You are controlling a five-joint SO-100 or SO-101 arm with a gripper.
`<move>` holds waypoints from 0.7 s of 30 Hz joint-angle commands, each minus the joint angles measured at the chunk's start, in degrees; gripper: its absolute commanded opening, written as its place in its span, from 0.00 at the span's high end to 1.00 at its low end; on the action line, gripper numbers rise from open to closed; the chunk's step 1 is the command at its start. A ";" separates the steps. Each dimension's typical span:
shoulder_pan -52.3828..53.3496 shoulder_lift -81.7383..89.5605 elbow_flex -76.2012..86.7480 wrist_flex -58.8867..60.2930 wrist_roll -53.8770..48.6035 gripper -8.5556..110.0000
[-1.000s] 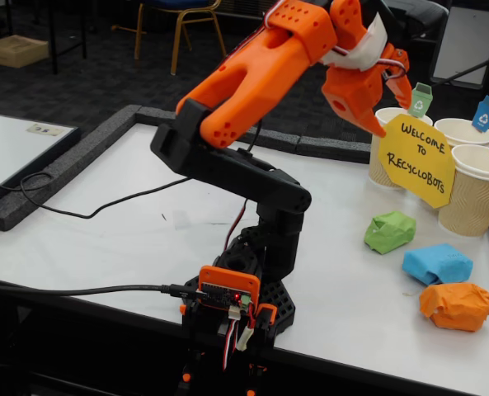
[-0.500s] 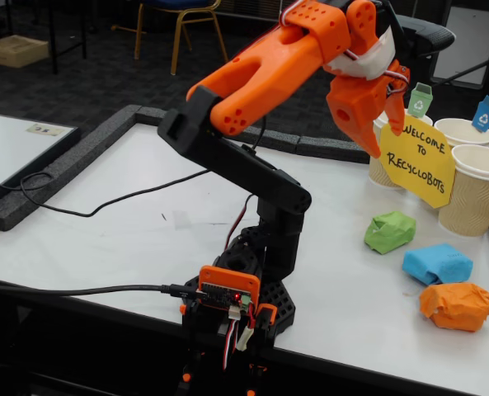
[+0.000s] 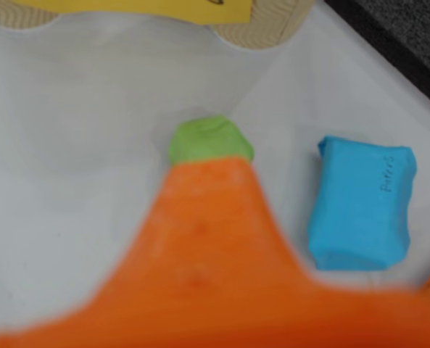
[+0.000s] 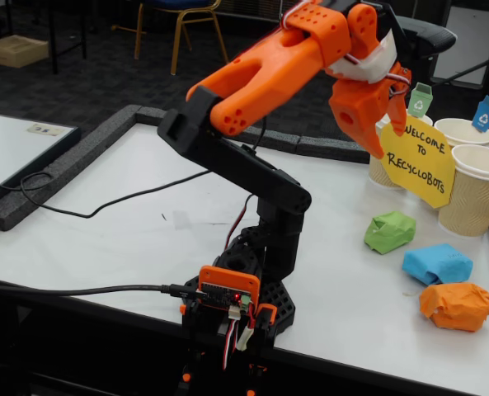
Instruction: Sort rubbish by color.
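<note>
Orange plastic gripper (image 4: 384,132) up in the air over the bench, nothing in it; the jaws are slightly open. Three crumpled paper lumps along the bench's right edge: green (image 4: 389,232), boxy blue (image 4: 437,264), orange (image 4: 458,305) nearest the front corner

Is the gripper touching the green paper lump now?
Apart. In the fixed view the gripper hangs high above the table, level with the cups, while the green paper lump lies untouched on the table below.
</note>
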 commanded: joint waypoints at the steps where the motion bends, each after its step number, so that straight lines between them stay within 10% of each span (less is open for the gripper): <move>1: 1.41 -0.35 0.09 -3.78 -0.97 0.82; 21: 1.41 -21.88 6.06 -24.52 -3.69 0.80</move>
